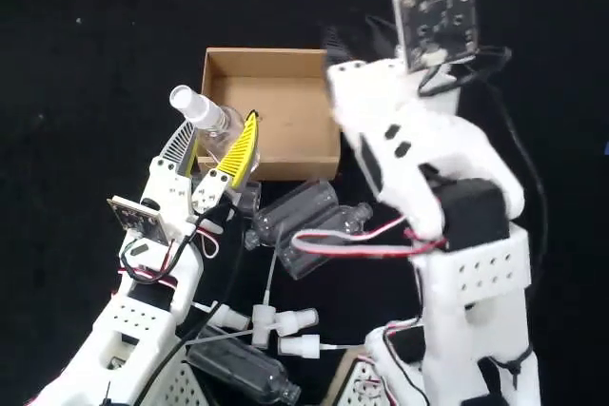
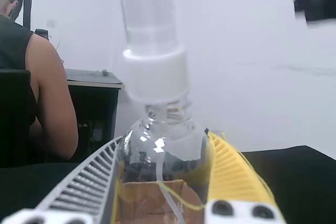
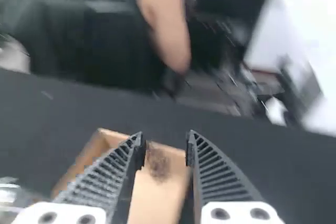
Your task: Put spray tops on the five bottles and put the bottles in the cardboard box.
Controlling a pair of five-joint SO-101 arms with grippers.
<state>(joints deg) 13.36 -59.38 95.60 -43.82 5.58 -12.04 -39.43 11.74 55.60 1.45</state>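
Work surface: table (image 1: 76,92) w/ matte black covering. Bkgd, left wrist view: plain white wall (image 2: 262,51), brightly and evenly lit. Dark desk (image 2: 94,85) w/ grey top stands against wall. Black chair back (image 2: 13,114) just beside desk. Right wrist view: dark furniture behind table, blurred, type not discernible.

We spot capped bottle (image 1: 205,116), tilted, in left tool (image 1: 221,123) at corner of open cardboard box (image 1: 285,106); two uncapped bottles (image 1: 290,214) lying just beside; third bottle (image 1: 243,366) apart; loose spray tops (image 1: 285,322) between.
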